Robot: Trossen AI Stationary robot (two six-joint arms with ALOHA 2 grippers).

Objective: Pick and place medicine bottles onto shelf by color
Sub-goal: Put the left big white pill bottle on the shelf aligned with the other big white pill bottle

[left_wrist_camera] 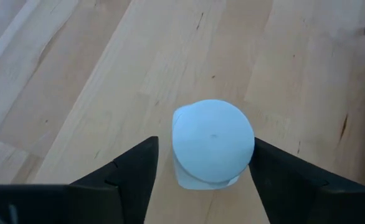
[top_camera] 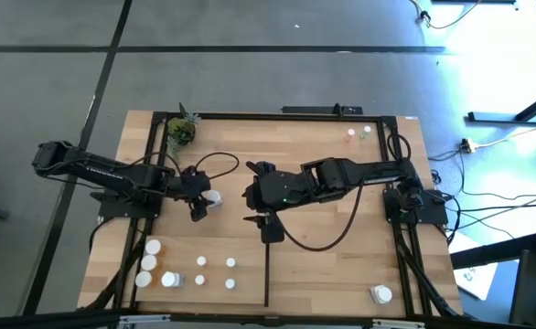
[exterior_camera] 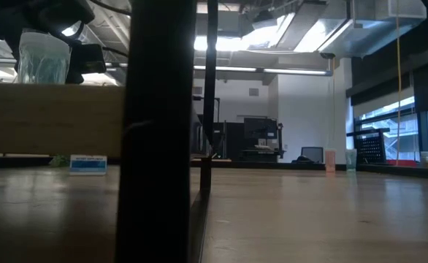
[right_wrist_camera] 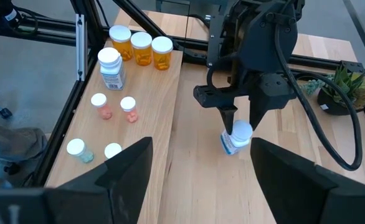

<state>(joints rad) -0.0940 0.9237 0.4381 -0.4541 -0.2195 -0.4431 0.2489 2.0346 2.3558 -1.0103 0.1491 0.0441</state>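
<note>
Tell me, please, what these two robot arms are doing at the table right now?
The robot is sorting medicine bottles on a wooden shelf. The left gripper is down over a white bottle near the middle of the board, its fingers either side of the cap with a gap showing on only one side. The right gripper waits nearby with its fingers open and empty. More bottles stand grouped toward one corner.

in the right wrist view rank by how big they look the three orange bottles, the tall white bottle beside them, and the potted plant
1. Potted plant, partly cut off by the picture's edge.
2. Tall white bottle.
3. Three orange bottles, alike among themselves.
The white bottle sits nearer the camera, so its lead over the orange ones is unsure.
</note>
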